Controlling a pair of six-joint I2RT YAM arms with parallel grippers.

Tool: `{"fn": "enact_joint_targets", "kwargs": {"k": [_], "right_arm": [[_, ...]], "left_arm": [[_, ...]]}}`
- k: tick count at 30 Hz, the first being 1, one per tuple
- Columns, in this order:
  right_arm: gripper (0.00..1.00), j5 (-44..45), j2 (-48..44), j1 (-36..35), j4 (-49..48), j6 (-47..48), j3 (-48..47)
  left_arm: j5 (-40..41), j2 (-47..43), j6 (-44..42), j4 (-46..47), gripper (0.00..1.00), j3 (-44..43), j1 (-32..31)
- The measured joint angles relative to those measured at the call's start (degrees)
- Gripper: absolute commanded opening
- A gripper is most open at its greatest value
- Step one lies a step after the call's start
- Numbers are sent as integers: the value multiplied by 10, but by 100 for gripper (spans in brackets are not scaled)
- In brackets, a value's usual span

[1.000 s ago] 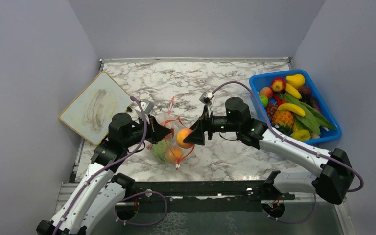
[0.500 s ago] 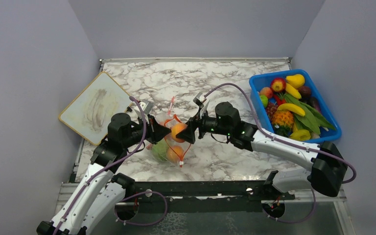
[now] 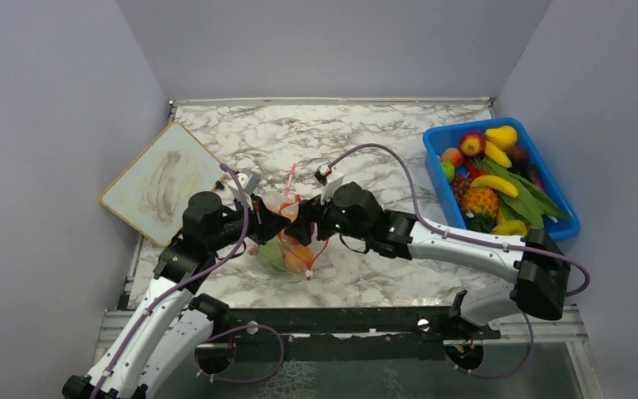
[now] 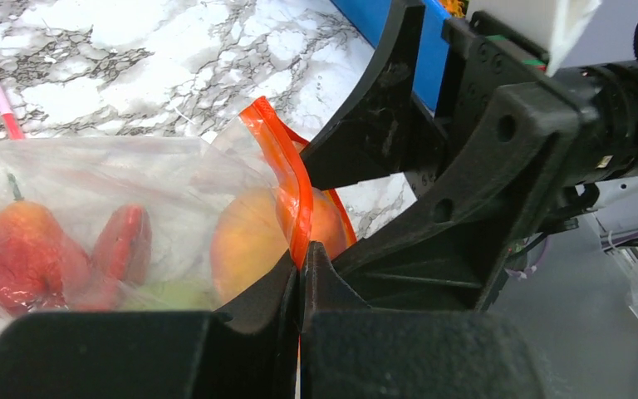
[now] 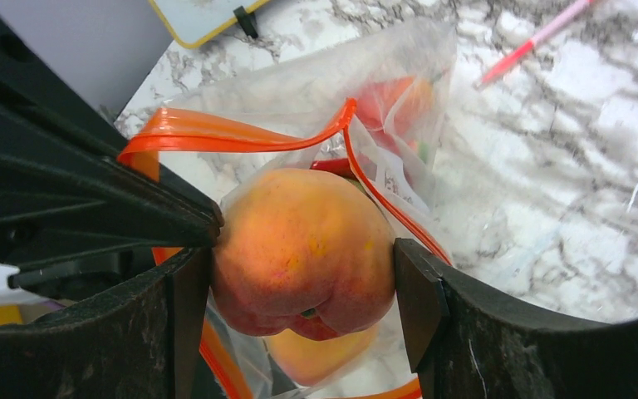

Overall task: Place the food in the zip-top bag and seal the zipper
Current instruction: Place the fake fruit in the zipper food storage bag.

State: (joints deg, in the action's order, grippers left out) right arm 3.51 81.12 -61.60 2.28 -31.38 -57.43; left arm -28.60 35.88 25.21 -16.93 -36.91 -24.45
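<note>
The zip-top bag (image 4: 91, 179) is pinched at its zipper (image 4: 285, 166) by the left hand (image 4: 299, 266); an orange fruit (image 5: 303, 241) is gripped by the right hand (image 5: 303, 278) at the bag's mouth.

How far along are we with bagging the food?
Done: a red fruit and others lie inside the zip-top bag. In hand: the right gripper grips an orange peach at the bag's mouth, which the left gripper pinches open by the zipper. Remaining: drop it in, seal.

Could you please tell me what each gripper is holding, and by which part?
The left gripper pinches the zipper of the bag, at the mouth's edge. The right gripper clamps a peach by its two sides, at the bag's mouth.
</note>
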Motion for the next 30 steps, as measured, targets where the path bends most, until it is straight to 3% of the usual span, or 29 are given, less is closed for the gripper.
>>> {"fn": "enact_joint_targets", "kwargs": {"k": [6, 12, 14, 15, 30], "right_arm": [[61, 45, 8, -10, 9, -87, 5], [73, 53, 8, -11, -14, -117, 22], [86, 54, 8, -11, -14, -120, 22], [88, 54, 8, -11, -14, -120, 22], [82, 45, -32, -11, 14, -88, 7]], "left_arm": [[0, 0, 1, 6, 0, 2, 1], [1, 0, 1, 9, 0, 3, 1], [1, 0, 1, 11, 0, 3, 1], [1, 0, 1, 11, 0, 3, 1], [0, -2, 1, 17, 0, 3, 0]]}}
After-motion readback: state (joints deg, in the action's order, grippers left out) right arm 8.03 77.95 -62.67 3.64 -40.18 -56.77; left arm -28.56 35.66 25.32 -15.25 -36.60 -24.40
